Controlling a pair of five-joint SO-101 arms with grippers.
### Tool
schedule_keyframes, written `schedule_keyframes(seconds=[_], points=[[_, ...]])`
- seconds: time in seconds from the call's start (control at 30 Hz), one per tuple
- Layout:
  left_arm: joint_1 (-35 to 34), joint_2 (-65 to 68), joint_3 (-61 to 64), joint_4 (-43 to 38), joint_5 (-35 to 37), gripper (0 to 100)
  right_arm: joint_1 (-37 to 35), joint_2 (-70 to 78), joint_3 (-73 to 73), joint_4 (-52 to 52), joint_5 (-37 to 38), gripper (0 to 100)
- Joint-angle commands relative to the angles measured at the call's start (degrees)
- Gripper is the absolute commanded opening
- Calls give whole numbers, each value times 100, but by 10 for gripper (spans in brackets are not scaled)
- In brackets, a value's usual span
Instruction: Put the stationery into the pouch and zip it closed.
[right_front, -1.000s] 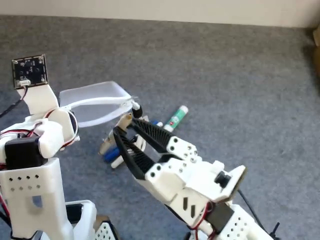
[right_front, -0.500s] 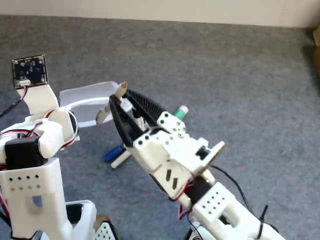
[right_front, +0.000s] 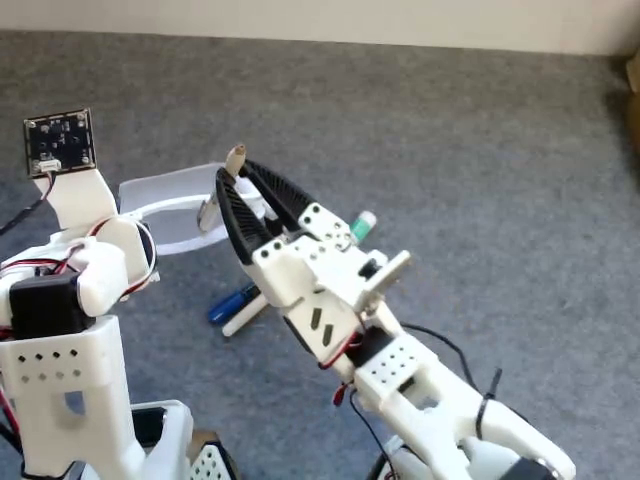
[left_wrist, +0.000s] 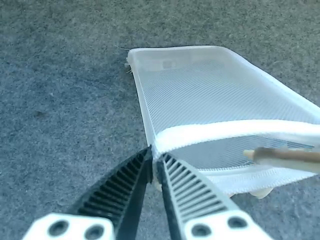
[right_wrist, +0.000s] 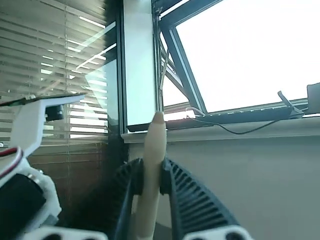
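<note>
Right tool (right_front: 238, 178), clamped on a beige pen (right_front: 236, 156), now stands lifted off the worktop (right_front: 480, 150) at the pouch (left_wrist: 200, 90) mouth (left tool (left_wrist: 154, 160) pinches the rim open), so insertion looks due next.

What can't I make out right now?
Green-capped item: high view, mostly hidden behind the right arm.
Blue pen and white pen: high view, ends under that arm.
Tan stick in the right pincer: right wrist view, held end cut off by the frame edge.
Pouch: high view, one end behind the right pincer.
</note>
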Motion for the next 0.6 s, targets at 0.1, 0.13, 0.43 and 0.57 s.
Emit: schedule_keyframes(seconds=[0.1, 0.13, 0.43, 0.57], points=[[4, -4, -13, -141, 62, 7, 57, 127, -338, -145, 70, 8], [-4, -4, -13, -141, 53, 7, 48, 127, -338, -136, 70, 8], [-13, -4, -4, -149, 53, 7, -462, 180, -57, -127, 1793, 12], [-13, -4, 154, -255, 53, 7, -822, 180, 215, -127, 2418, 12]])
